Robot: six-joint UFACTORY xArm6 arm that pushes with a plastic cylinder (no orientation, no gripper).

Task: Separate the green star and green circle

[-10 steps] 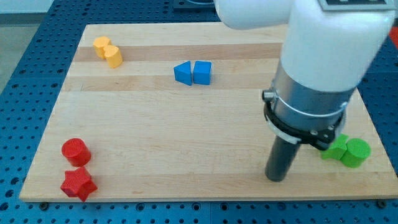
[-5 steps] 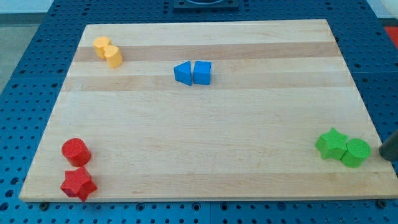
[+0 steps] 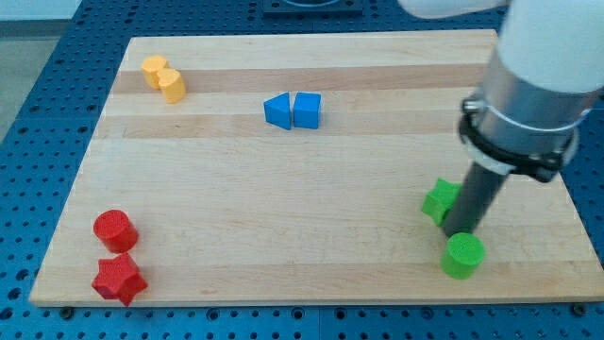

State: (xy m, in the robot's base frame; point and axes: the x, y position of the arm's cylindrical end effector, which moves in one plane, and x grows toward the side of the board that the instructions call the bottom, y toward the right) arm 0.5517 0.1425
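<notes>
The rod's tip [image 3: 461, 231] stands on the wooden board [image 3: 283, 217] between the green star block [image 3: 439, 200], at its left, and the green circle block [image 3: 463, 255], just below it toward the view's bottom.

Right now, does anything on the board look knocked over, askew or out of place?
Only the split green pair stands out. My tip sits between the green star and green circle, which lie flat and apart. The other blocks sit in tidy pairs.
</notes>
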